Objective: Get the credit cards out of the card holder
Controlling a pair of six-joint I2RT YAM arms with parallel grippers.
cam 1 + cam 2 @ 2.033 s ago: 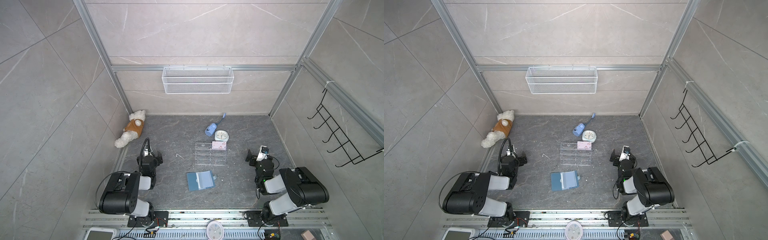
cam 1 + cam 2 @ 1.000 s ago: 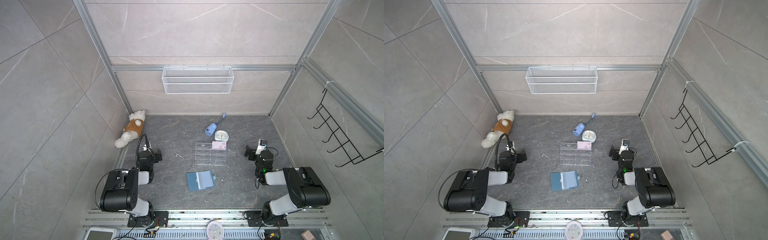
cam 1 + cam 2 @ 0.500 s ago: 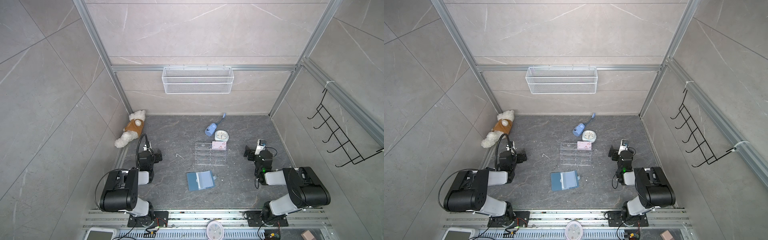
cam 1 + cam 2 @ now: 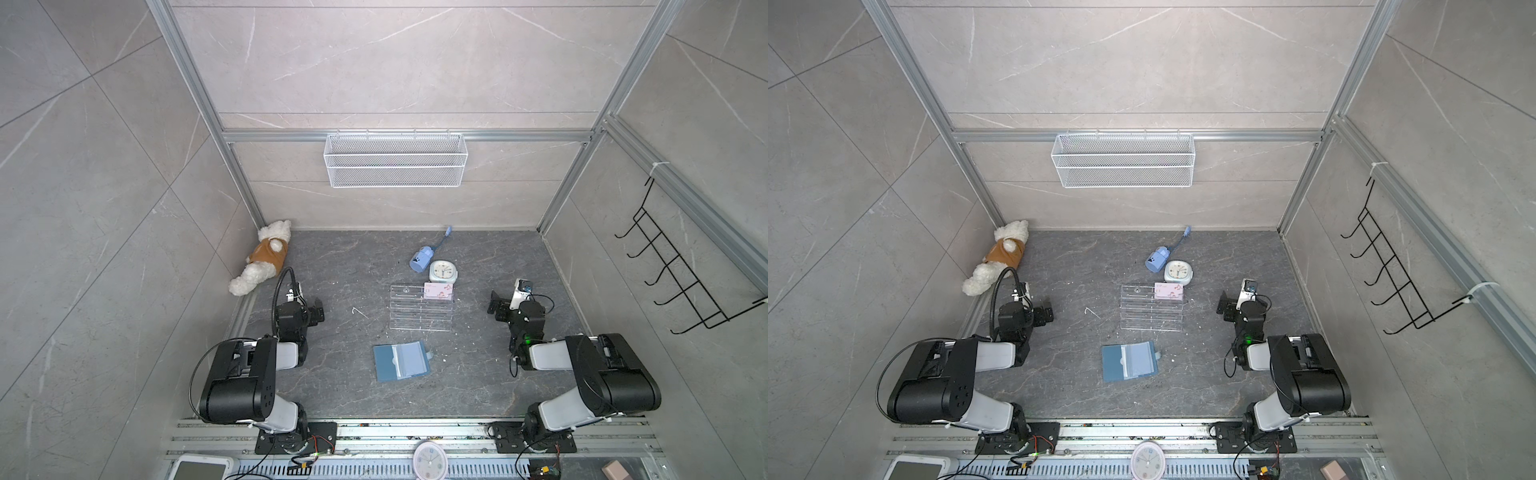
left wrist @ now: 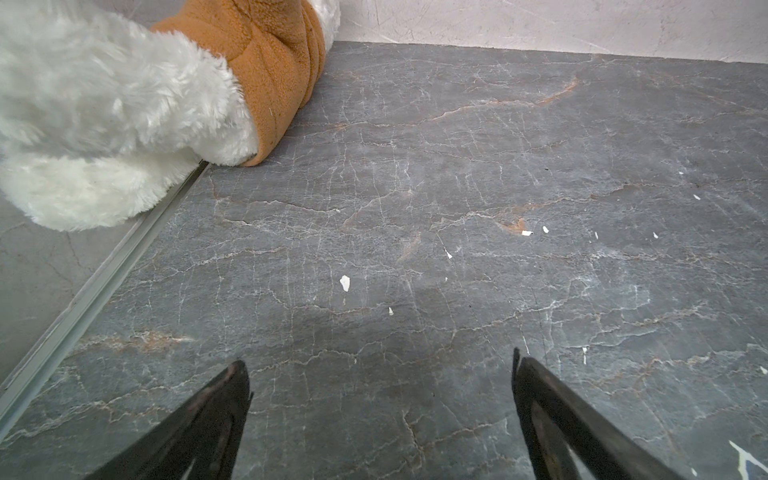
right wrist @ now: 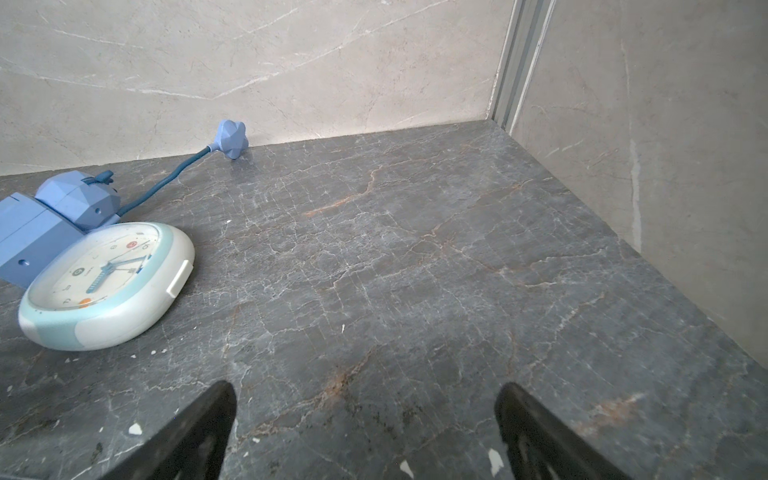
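One plush bear is lying in the far left corner of the surface. Near it, along the left edge, the left tool is hanging low over bare stone, its jaws standing wide apart and holding nothing. Toward the middle, one card holder is lying open and flat near the front edge, well apart from both tools. Its clear sleeves are facing up, and whether any cards are sitting inside them cannot be told. Beyond it, one clear acrylic rack is resting at the centre, and one pink credit card is lying on the rack's far right corner. Farther back, one blue toy with a cord and one round-cornered clock are sitting side by side, the clock just beside the rack's far edge. Near the right edge, the right tool is hovering over bare stone with jaws spread wide, gripping nothing.
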